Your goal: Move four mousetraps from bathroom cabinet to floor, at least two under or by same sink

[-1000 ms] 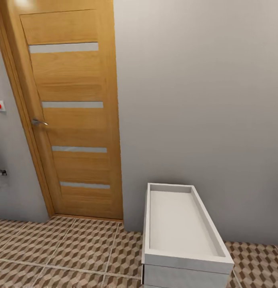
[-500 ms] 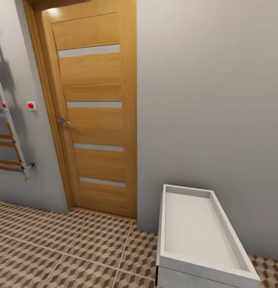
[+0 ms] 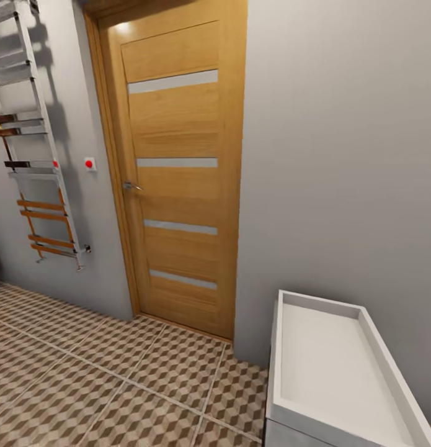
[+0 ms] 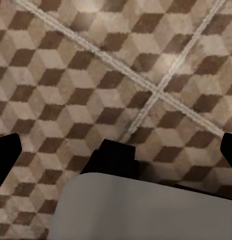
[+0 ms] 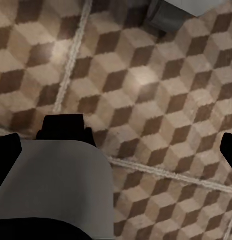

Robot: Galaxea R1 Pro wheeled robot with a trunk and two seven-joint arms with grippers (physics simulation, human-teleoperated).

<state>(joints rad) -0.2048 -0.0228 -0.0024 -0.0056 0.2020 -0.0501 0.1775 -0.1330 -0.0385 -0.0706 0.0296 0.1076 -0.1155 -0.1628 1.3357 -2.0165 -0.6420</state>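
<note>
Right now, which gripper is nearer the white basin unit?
Right, probably. The white basin unit stands at the robot's right, and its corner shows just beyond the right gripper. The left gripper hangs over bathroom floor tiles.

bathroom floor (image 3: 85, 385) — cube-patterned tiles, pale grout

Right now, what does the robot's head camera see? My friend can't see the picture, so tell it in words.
A closed wooden door with four pale glass strips stands in a grey wall. A white basin unit sits low at the right, a ladder-style towel rail hangs at the left, and cube-patterned tiles cover the bathroom floor.
</note>
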